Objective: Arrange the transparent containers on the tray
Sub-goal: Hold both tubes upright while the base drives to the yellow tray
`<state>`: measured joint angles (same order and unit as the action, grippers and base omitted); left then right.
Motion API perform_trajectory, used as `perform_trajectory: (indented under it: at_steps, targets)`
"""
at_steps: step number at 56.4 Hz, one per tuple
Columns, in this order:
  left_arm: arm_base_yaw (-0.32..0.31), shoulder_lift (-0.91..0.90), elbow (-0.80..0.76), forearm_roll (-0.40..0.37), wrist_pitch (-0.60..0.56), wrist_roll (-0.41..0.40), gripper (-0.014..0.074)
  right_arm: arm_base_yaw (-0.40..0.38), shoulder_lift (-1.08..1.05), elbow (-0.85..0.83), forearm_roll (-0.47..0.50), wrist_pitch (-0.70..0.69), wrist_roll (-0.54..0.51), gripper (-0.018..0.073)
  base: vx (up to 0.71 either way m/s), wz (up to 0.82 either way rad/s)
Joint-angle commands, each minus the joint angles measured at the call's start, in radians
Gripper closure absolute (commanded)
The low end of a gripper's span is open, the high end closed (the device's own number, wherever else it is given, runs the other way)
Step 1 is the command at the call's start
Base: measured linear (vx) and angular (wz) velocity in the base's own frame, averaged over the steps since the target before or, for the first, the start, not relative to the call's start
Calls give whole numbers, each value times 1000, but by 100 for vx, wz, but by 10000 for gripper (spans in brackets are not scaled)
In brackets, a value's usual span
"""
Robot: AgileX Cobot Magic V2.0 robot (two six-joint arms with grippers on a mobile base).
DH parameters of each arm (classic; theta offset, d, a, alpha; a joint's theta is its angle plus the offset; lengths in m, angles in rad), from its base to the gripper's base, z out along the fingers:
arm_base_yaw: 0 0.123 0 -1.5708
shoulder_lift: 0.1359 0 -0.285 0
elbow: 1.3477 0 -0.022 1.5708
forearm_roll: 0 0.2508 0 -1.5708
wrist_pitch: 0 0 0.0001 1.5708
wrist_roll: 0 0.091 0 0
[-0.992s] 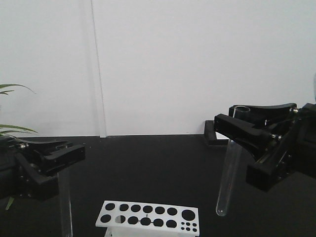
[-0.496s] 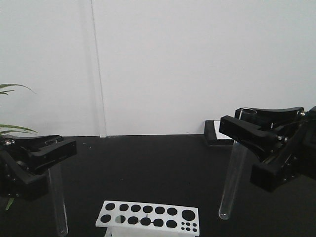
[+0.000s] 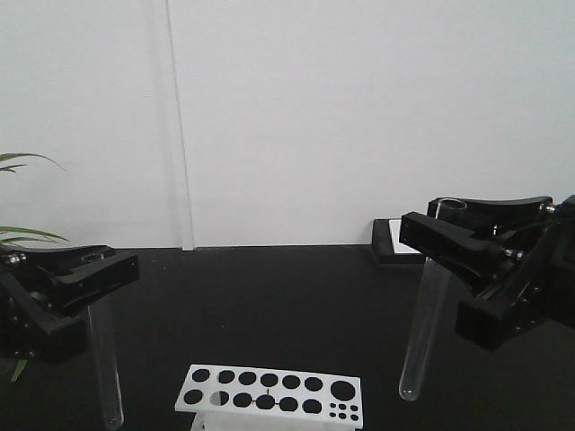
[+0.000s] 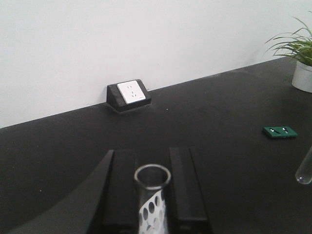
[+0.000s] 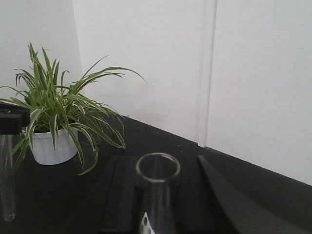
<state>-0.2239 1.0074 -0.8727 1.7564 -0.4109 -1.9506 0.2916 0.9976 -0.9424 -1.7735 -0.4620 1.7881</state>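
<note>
Left test tube (image 3: 103, 368) and right test tube (image 3: 420, 332) hang either side of the white holed rack (image 3: 269, 391), 1 per arm.

I have the left gripper (image 3: 112, 269) and right gripper (image 3: 429, 223) each clamped just under a rim, rounded ends down and slightly tilted. I judge this leaves the long glass free above the rack's holes and keeps the 2 tubes well apart so they cannot knock. The yellow tray shows in no view.
</note>
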Motion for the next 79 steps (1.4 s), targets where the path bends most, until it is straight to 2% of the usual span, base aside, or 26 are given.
perform_trajectory:
  at_steps: [1,30,57,79]
  targets:
    - [-6,-16,-28,76,26,-8,596,-2,-17,-32,-19,29,-1,571,-1,2]
    - [-6,-16,-28,76,27,-8,596,-2,-17,-32,-19,29,-1,571,-14,2]
    - [-6,-16,-28,76,28,-8,596,-2,-17,-32,-19,29,-1,571,-36,4]
    - [-6,-17,-28,76,29,-8,596,-1,-19,-32,-19,29,-1,571,-40,28]
